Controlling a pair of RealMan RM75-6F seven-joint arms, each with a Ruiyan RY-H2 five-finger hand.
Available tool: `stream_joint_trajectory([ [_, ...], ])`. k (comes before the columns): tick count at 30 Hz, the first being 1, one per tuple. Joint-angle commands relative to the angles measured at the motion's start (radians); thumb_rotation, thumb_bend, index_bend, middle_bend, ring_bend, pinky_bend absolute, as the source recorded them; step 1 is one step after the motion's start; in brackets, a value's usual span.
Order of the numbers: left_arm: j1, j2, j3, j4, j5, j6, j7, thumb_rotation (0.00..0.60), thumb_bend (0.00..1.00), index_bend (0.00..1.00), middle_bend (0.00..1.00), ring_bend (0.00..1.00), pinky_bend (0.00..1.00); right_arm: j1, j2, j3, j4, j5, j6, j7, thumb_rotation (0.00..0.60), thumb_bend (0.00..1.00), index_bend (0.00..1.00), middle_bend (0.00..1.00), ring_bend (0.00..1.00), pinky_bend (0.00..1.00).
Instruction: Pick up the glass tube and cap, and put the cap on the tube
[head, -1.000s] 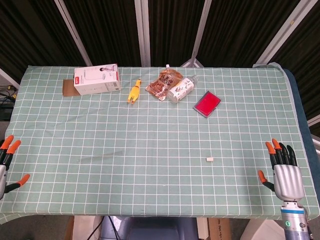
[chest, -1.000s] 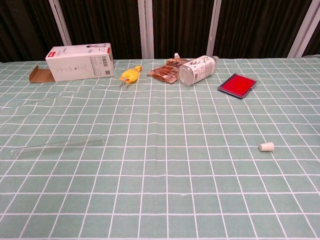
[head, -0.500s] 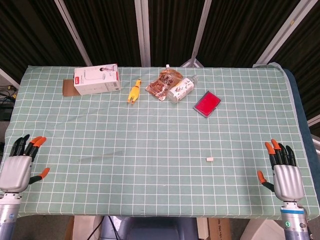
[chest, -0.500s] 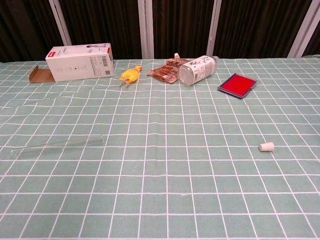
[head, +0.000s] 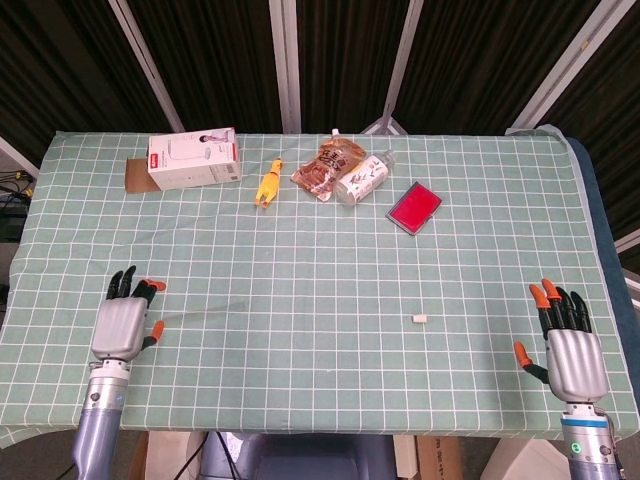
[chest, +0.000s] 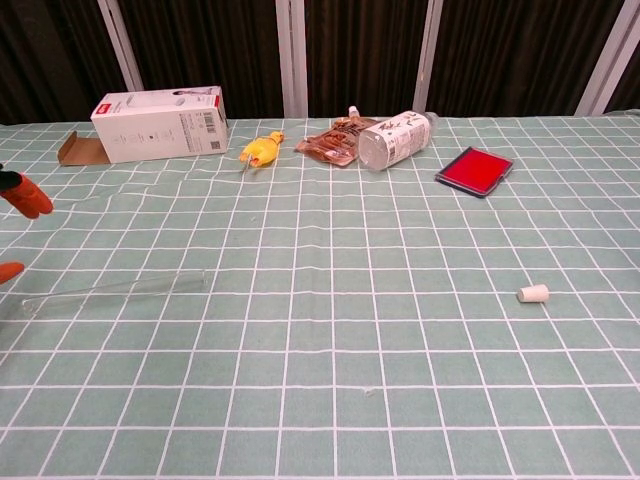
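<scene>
Both hands hover empty over the near edge of the table, which is covered in a green checked cloth. On the robot's left, the left hand is over the cloth with its fingers spread apart and pointing away from the robot, holding nothing; in the chest view only its orange fingertips show at the left border. The glass tube lies flat on the cloth just beside that hand, running slightly slantwise, its near end close to the fingertips; in the head view it is only a faint thin line and hard to make out. The right hand sits near the table's right corner, fingers likewise apart and holding nothing, and does not show in the chest view. The cap, small and white, lies on its side on the cloth between the two hands, nearer the right one yet apart from it, and well apart from the tube. Along the far side of the table lie a white box with an open cardboard flap, a yellow rubber chicken, a brown snack packet, a clear bottle on its side touching the packet, and a red pad in a dark frame.
</scene>
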Motion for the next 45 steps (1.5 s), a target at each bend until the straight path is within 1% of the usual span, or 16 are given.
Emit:
stream_joint_trajectory([
  [1,-0.03,-0.056,-0.015,0.024,-0.059,0.003,0.058,0.6,0.45,0.31,0.28,0.0,0.0,0.0,0.001,0.0,-0.001,0.001,0.0,0.002,0.6,0.37,0.0,0.0,0.0,0.0],
  [7,-0.062,-0.124,-0.023,0.069,-0.107,0.017,0.118,0.6,0.46,0.34,0.33,0.01,0.0,0.0,0.002,0.0,-0.003,0.004,-0.002,0.006,0.6,0.37,0.0,0.0,0.0,0.0],
  [14,-0.092,-0.186,-0.025,0.133,-0.164,0.028,0.174,0.6,0.46,0.36,0.35,0.02,0.0,0.0,0.004,0.0,-0.006,0.006,-0.006,0.009,0.6,0.37,0.0,0.0,0.0,0.0],
  [22,-0.116,-0.242,-0.02,0.192,-0.19,0.034,0.187,0.6,0.46,0.4,0.39,0.04,0.0,0.0,0.007,0.0,-0.009,0.01,-0.009,0.015,0.6,0.37,0.0,0.0,0.0,0.0],
  [32,-0.137,-0.279,-0.026,0.224,-0.217,0.041,0.194,0.6,0.47,0.4,0.42,0.05,0.0,0.0,0.009,0.0,-0.011,0.011,-0.01,0.022,0.6,0.37,0.0,0.0,0.0,0.0],
  [45,-0.158,-0.286,-0.028,0.223,-0.262,0.04,0.213,0.6,0.5,0.42,0.44,0.06,0.0,0.0,0.01,-0.001,-0.015,0.012,-0.012,0.027,0.6,0.37,0.0,0.0,0.0,0.0],
])
